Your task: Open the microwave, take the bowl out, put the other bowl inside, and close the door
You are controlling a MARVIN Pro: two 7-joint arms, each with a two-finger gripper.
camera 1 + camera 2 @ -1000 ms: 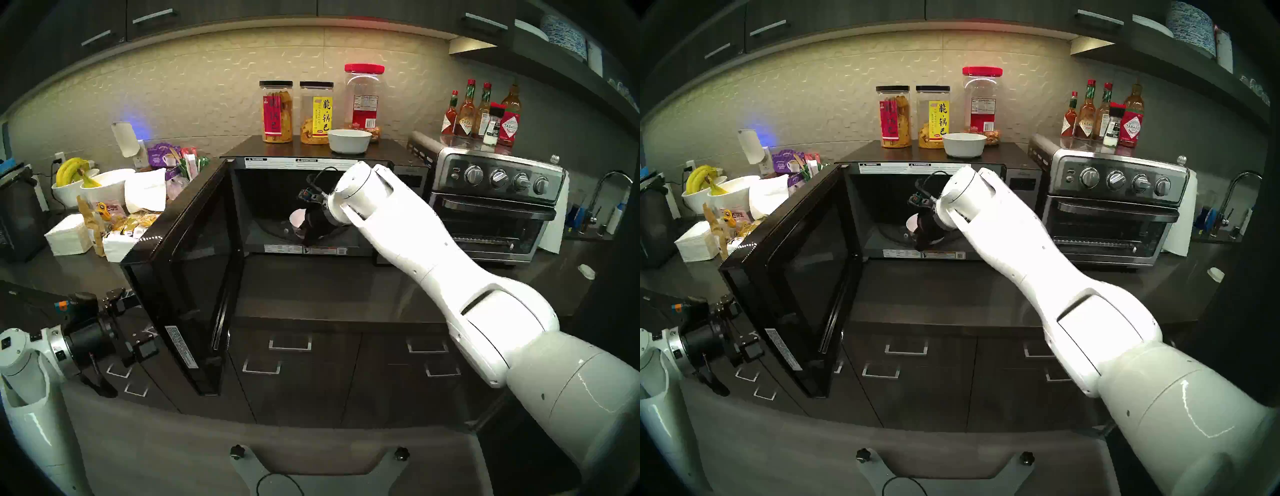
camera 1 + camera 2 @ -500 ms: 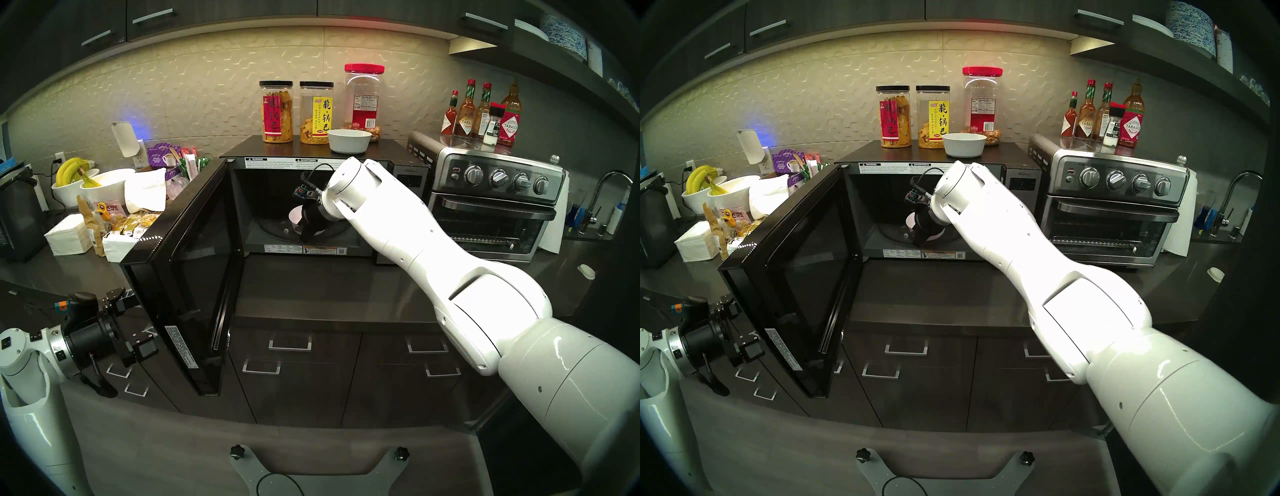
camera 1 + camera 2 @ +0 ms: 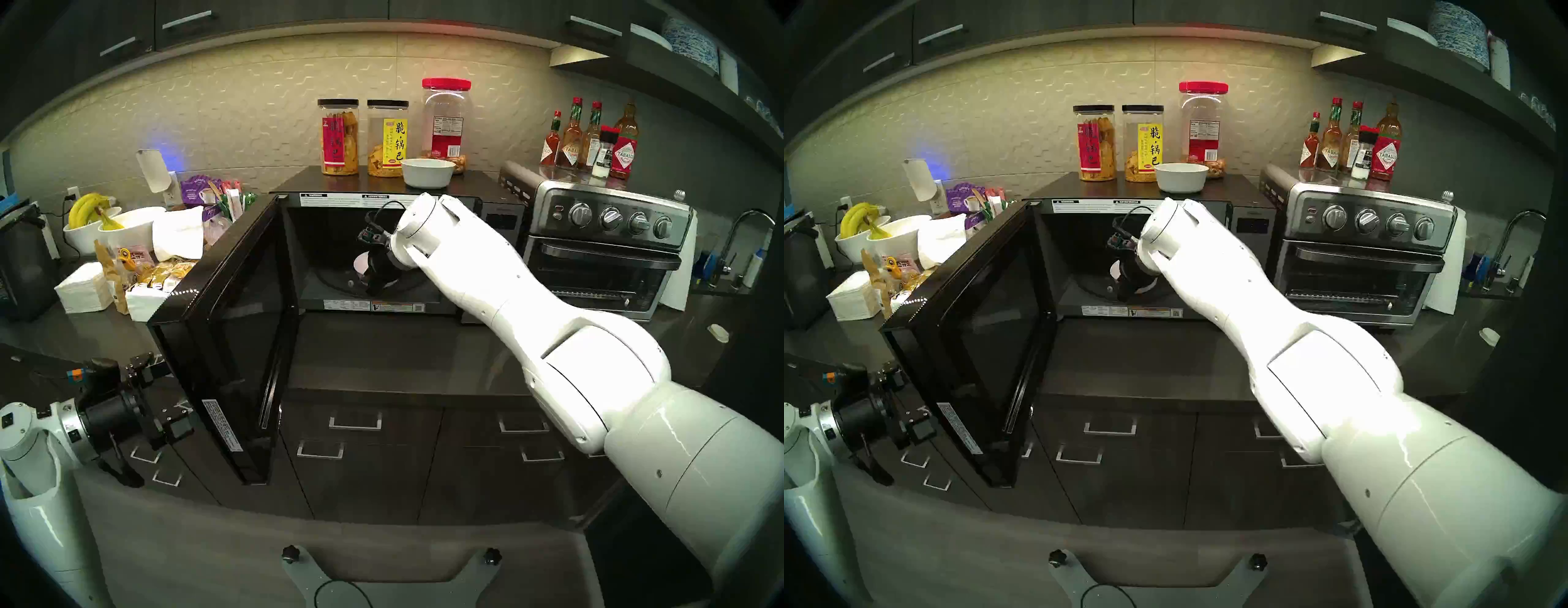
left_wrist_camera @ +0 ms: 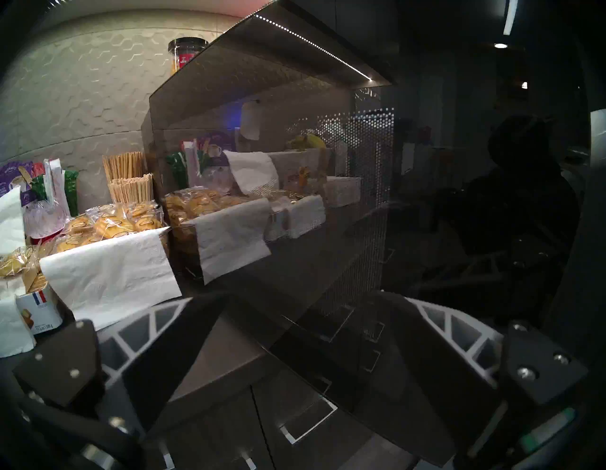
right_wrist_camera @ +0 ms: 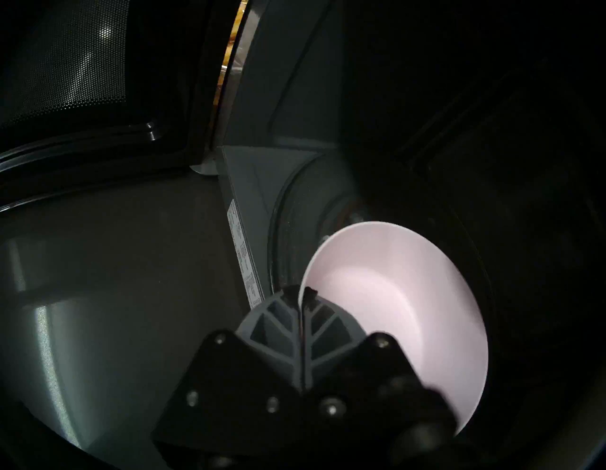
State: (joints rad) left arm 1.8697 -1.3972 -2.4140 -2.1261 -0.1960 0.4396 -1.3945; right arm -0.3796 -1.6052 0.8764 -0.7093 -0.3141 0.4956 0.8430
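Observation:
The microwave (image 3: pixel 502 220) stands open, its door (image 3: pixel 237 339) swung out to the left. On its top sits the white bowl (image 3: pixel 427 173). My right arm reaches into the cavity. There my right gripper (image 5: pixel 302 295) is shut on the rim of the pale pink bowl (image 5: pixel 393 295), which is tilted over the glass turntable (image 3: pixel 335 282). The head views show only an edge of the pink bowl (image 3: pixel 360 265) past the wrist. My left gripper (image 4: pixel 295 305) is open and holds nothing. It sits low on the left, just outside the door's glass face (image 4: pixel 328 197).
Three snack jars (image 3: pixel 339 136) stand behind the white bowl. A steel toaster oven (image 3: pixel 606 254) with sauce bottles (image 3: pixel 589 136) on top is at the right. Banana bowls (image 3: pixel 97 220), napkins and snack packs (image 3: pixel 140 276) crowd the counter left of the door.
My right arm has pushed a little further left and deeper into the microwave, carrying the pink bowl. The left arm and the door have not moved.

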